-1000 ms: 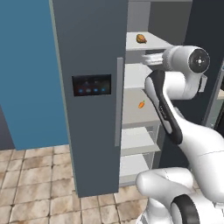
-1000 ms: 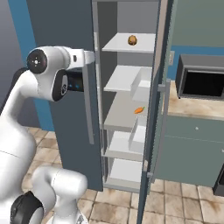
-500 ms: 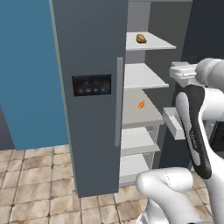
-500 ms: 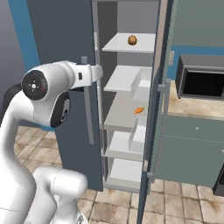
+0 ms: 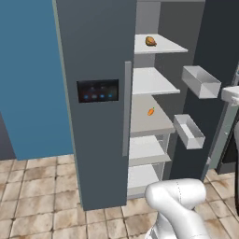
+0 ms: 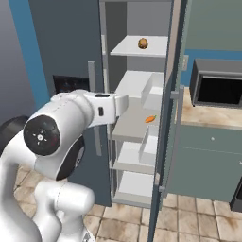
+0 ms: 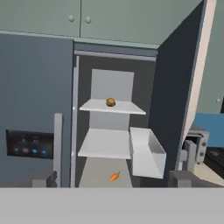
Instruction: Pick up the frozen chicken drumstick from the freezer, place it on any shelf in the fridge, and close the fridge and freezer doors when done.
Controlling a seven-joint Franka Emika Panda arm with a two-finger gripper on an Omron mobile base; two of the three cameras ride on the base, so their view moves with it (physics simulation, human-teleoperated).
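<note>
The frozen chicken drumstick (image 5: 150, 41) (image 6: 142, 43) (image 7: 110, 102) lies on the top shelf (image 5: 164, 45) (image 7: 127, 107) of the open column. The freezer door (image 5: 95, 149) (image 7: 35, 87), with its black blue-lit panel (image 5: 98, 90), stands shut across the other column. The plain fridge door (image 5: 210, 37) (image 6: 171, 104) (image 7: 175, 105) is swung wide open. My gripper (image 7: 113, 179) is open, its tips far apart with nothing between them. It hangs well back from the shelves, pointing at them, about level with the middle shelves.
A small orange carrot-like piece (image 5: 151, 111) (image 6: 150, 119) (image 7: 114, 176) lies on a lower shelf. Two pale bins (image 5: 200, 81) (image 5: 189, 131) hang on the open door. A microwave (image 6: 220, 90) sits on the counter (image 6: 208, 117) right of the cabinet.
The arm has drawn back from the shelves and swung down and away. It has left the middle of the left base view. The drumstick has not moved.
</note>
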